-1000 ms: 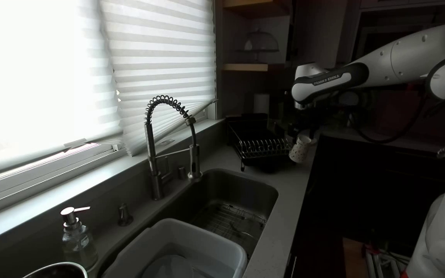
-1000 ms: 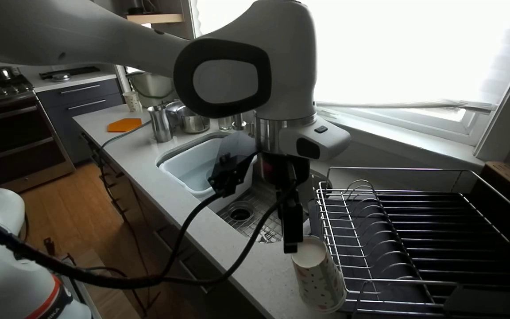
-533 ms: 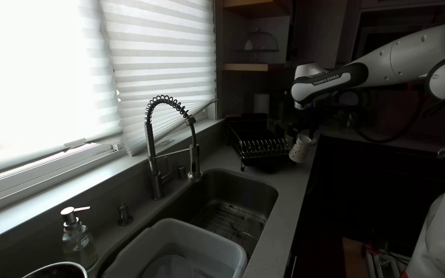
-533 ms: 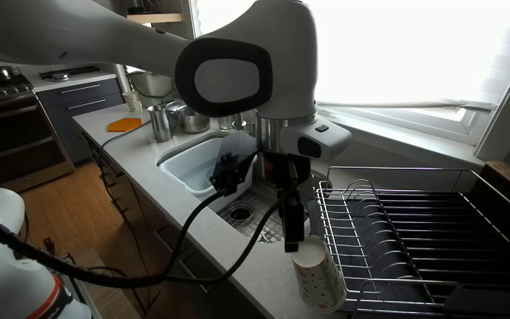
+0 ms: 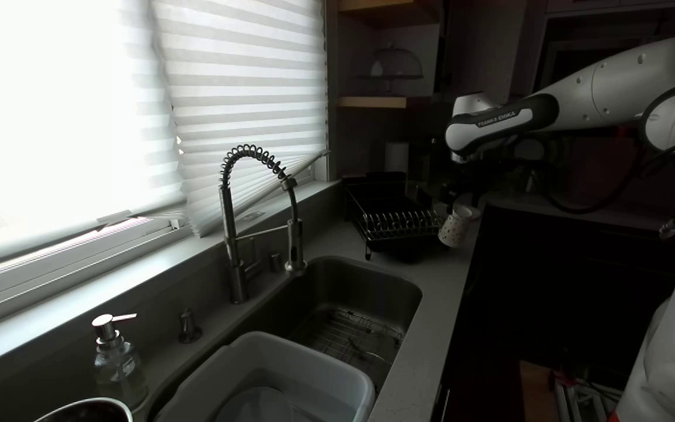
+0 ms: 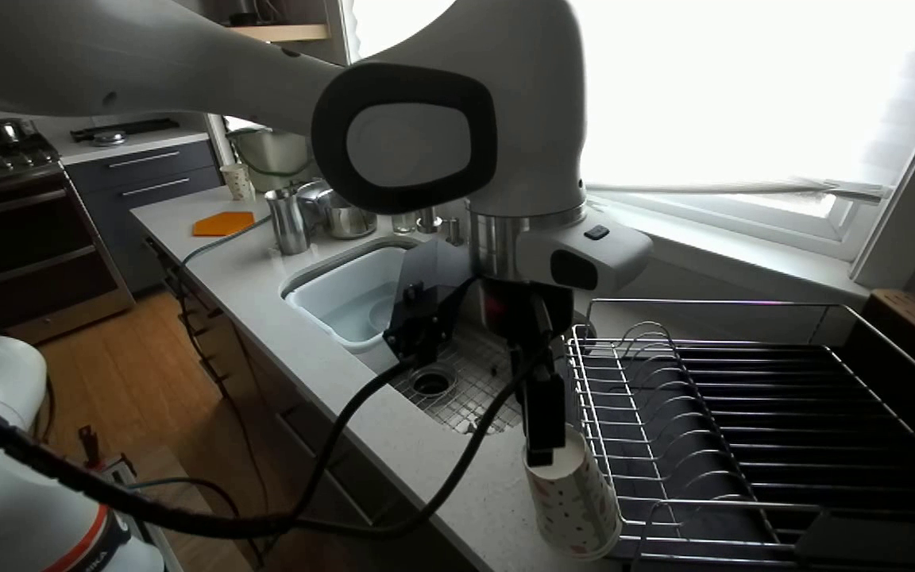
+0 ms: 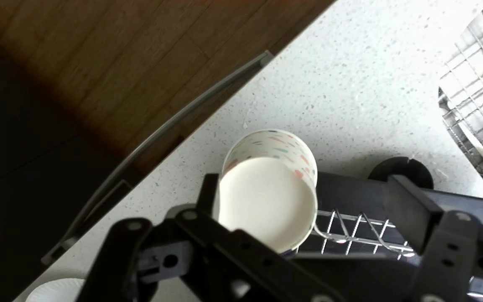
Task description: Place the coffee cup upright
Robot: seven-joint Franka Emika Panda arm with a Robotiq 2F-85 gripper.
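The coffee cup (image 6: 573,508), white with small coloured flecks, stands wide rim down and closed base up on the counter beside the dish rack. It looks slightly tilted in both exterior views (image 5: 453,232); I cannot tell whether it leans. In the wrist view its cream base (image 7: 262,201) faces the camera. My gripper (image 7: 306,197) is open over it. The left finger (image 7: 208,191) is close beside the cup; the right finger (image 7: 413,214) is well away, over the rack. In an exterior view the gripper (image 6: 545,454) is at the cup's top, hiding part of it.
The wire dish rack (image 6: 680,433) stands right against the cup's side. The sink (image 5: 367,281) with a grey tub (image 5: 308,351) and the tall faucet (image 5: 229,234) are nearby. The counter's front edge (image 7: 216,113) is close to the cup. A soap bottle (image 5: 119,372) stands farther off.
My gripper has shifted slightly to the right in both exterior views, bringing the visible finger farther over the cup's top. The cup has not moved.
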